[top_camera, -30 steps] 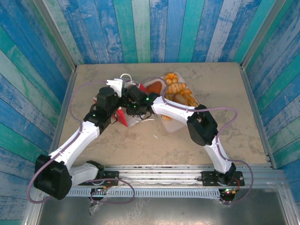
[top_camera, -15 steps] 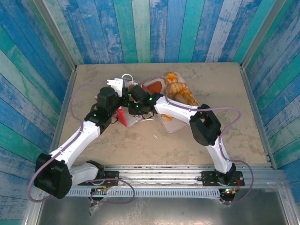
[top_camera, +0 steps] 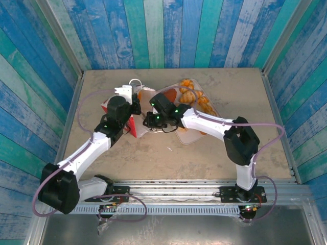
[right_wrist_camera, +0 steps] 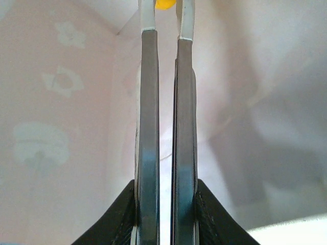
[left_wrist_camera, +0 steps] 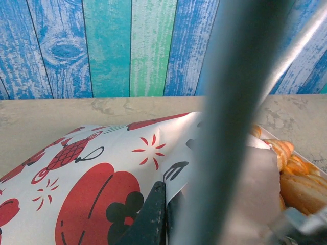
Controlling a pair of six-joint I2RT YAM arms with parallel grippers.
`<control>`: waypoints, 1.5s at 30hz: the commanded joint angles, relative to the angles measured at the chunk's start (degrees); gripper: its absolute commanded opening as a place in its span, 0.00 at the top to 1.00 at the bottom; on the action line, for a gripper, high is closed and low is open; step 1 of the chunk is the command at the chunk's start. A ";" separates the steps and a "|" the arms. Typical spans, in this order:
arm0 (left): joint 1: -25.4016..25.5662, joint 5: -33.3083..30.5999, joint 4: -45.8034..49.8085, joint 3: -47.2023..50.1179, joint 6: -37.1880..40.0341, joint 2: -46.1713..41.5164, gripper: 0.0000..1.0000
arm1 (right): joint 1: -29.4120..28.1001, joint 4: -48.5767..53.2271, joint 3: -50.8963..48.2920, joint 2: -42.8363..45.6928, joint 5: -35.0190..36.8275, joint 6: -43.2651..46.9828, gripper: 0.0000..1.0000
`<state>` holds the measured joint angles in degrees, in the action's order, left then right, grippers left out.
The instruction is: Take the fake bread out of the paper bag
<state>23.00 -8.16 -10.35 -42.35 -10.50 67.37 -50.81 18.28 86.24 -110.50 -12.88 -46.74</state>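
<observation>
Left gripper (left_wrist_camera: 164, 196): jaws closed, pinching an edge of the paper bag (left_wrist_camera: 102, 173) at lower centre of the left wrist view.
Right gripper (right_wrist_camera: 166, 15): jaws closed on a pair of tongs with a thin slit between the long grey metal arms, pushed inside pale, translucent paper walls. A small yellow bit (right_wrist_camera: 164, 4) sits at the tips; whether it is held cannot be told.
Paper bag: white, creased paper printed with red and black shapes, cord handles (top_camera: 135, 81) at its upper end; it lies left of centre on the table (top_camera: 214, 153).
Fake bread (top_camera: 193, 97): glossy golden-orange pieces heaped on a flat pale tray (top_camera: 186, 133), just right of the bag.
Left arm: stretched from the lower left up to the bag.
Right arm: raised from the lower right, bent at the elbow, forearm running left over the tray.
</observation>
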 commanded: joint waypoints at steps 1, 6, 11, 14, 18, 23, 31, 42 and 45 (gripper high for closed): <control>0.20 -2.32 -2.53 0.85 -1.15 1.77 0.94 | 0.23 -3.27 -2.35 4.73 -1.67 0.24 0.99; 0.20 -3.26 -2.37 0.31 -0.95 2.41 0.95 | 0.84 -4.27 -8.66 10.15 -3.62 0.20 0.99; 0.20 -3.60 -2.48 0.42 -1.36 2.66 0.95 | 0.82 -7.38 -16.09 17.05 -5.29 -0.63 0.99; 0.15 -3.97 -2.48 0.28 -1.52 2.84 0.95 | 0.82 -7.84 -19.30 21.19 -5.22 -0.59 0.99; 0.19 -4.51 -2.50 0.50 -2.04 3.23 0.95 | 0.79 -9.46 -23.16 25.55 -6.86 -0.87 0.99; 0.20 -5.63 -2.49 0.21 -2.44 4.12 0.95 | 0.82 -11.27 -28.36 31.07 -8.10 -1.68 0.99; 0.20 -7.44 -3.53 -0.02 -4.00 6.98 0.95 | 0.81 -9.80 -32.80 39.88 -7.09 -1.41 0.99; 0.20 -8.63 -1.54 0.13 -3.81 4.87 0.94 | 1.46 0.18 -42.02 59.01 -1.00 -5.02 0.99; 0.20 -8.09 -0.74 0.09 -4.27 2.47 0.94 | 1.64 3.71 -45.64 65.00 0.55 -7.56 0.99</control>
<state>23.00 -15.75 -12.73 -42.35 -13.78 72.71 -49.52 18.50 42.83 -49.34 -15.05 -51.77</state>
